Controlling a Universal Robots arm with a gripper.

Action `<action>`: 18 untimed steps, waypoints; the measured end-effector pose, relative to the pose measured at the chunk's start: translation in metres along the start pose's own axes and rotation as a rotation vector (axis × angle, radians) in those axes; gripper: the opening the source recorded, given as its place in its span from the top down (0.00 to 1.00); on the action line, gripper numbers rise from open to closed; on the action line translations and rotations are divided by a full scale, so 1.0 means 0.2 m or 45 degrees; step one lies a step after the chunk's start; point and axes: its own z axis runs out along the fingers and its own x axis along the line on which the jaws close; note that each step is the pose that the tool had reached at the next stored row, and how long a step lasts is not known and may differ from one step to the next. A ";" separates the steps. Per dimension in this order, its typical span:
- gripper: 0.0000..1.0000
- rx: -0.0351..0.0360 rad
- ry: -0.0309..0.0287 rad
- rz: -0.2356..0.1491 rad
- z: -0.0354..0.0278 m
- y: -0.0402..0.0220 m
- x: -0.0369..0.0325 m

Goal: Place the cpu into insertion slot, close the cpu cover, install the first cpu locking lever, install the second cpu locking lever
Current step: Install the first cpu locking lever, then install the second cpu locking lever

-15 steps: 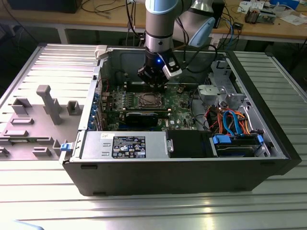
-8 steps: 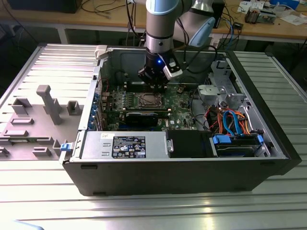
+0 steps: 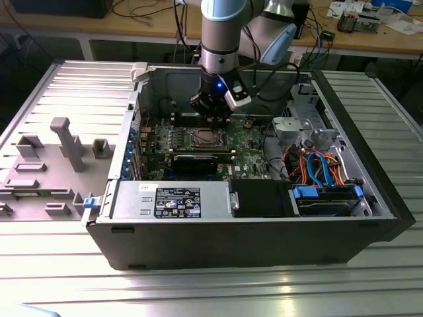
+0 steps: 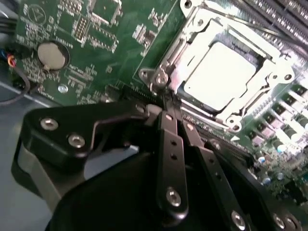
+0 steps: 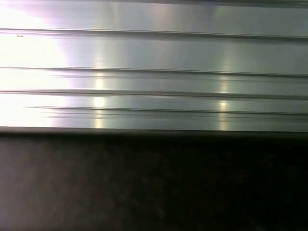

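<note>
Hovering claw [image 4: 169, 113] (fingers together) hiding cpu cover [image 4: 269, 91] corner

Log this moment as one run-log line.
gripper: shut, empty, at socket corner | cpu: seated in insertion slot | cpu cover: closed over it | levers: cannot tell

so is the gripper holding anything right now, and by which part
Nothing is held: in the second wrist view the gripper has its jaws shut together, empty, beside a corner of the cpu cover, which lies over the cpu.
</note>
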 end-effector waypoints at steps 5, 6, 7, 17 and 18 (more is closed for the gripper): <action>0.89 -0.0011 0.0002 0.000 -0.018 0.001 0.000; 0.89 -0.0010 0.0002 0.000 -0.024 0.001 0.000; 0.89 -0.0007 0.0002 0.000 -0.029 0.001 0.000; 0.89 0.0001 0.0002 0.000 -0.033 -0.015 0.000; 0.89 0.0001 0.0002 0.000 -0.033 -0.015 0.000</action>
